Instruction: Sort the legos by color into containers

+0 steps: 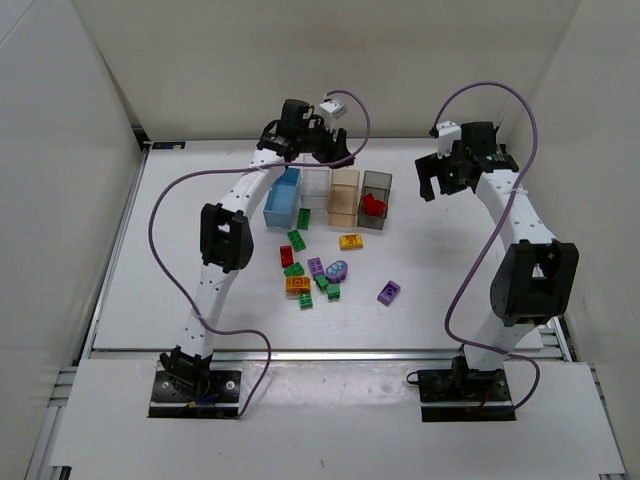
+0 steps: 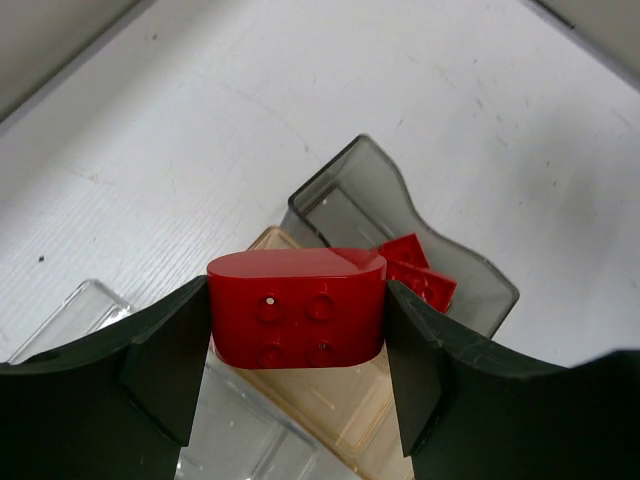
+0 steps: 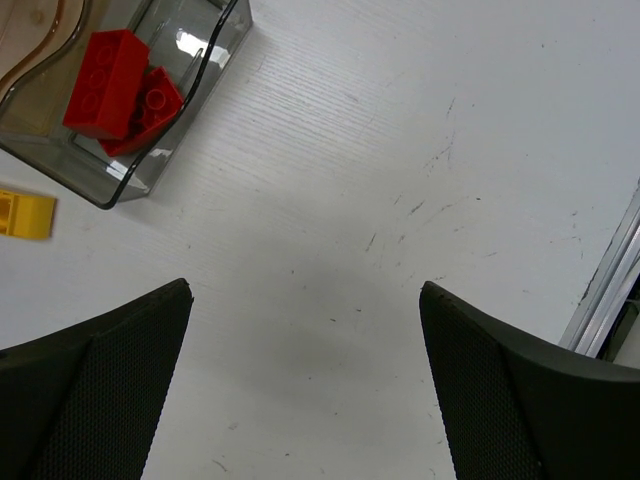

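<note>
Dark fingers (image 2: 160, 385) of the left gripper (image 2: 298, 345) fill the bottom of the left wrist view, clenched on a rounded red brick (image 2: 297, 300). They press on its two short ends, so the studded face turns toward the camera and the brick sits level between the pads. It is carried in the air above the row of containers, with the peach-tan bin (image 2: 335, 425) showing directly beneath it. The smoky grey bin (image 2: 345, 175) lies just beyond.

Two red pieces (image 2: 415, 268) already lie in that grey bin, so it looks like the home for red. I judge the carry is nearly done, and a short reach farther should put the brick over the right opening before it is let go.

From above, the light blue bin (image 1: 283, 200), clear bin (image 1: 316, 183), peach-tan bin and grey bin stand side by side. The unsorted legos lie on the table (image 1: 190, 250) just in front of them: green (image 1: 297, 240), red (image 1: 286, 254), yellow (image 1: 350, 241), orange (image 1: 298, 284) and purple (image 1: 389, 292) among them. Most of the sorting remains.

The right gripper (image 3: 305, 330) hangs with its jaws spread wide and nothing between them, over bare table beside the grey bin. That probably keeps it out of the left arm's way.
</note>
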Controlling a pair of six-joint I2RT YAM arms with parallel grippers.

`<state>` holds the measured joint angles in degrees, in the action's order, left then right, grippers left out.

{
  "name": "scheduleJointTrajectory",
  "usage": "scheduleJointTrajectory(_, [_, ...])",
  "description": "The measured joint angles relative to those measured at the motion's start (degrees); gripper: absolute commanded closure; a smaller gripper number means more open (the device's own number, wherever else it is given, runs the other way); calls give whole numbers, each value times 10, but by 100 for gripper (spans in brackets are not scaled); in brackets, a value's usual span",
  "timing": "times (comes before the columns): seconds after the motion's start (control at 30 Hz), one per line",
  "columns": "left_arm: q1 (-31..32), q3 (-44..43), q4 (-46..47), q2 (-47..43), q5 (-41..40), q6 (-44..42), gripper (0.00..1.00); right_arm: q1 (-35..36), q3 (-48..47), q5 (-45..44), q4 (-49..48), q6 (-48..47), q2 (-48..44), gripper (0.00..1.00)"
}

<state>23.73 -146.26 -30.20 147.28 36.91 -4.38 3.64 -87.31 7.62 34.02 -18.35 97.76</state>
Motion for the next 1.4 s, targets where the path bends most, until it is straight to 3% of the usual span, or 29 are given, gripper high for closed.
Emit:
scheduleJointTrajectory(0.47, [35,5,127,25,46,69,63,0,18,-3,-5,-2,-14,2])
scheduleJointTrajectory(1.03, [44,44,187,43,67,94,56,-10,39,-7,-11,-4,-31,2])
scheduleJointTrajectory(1.13, [46,46,188,43,70,94,52,-11,43,-9,-12,-5,-37,2])
scheduleJointTrajectory(1.4, [51,52,202,43,66,100,26,-14,47,-9,-12,-7,-40,2])
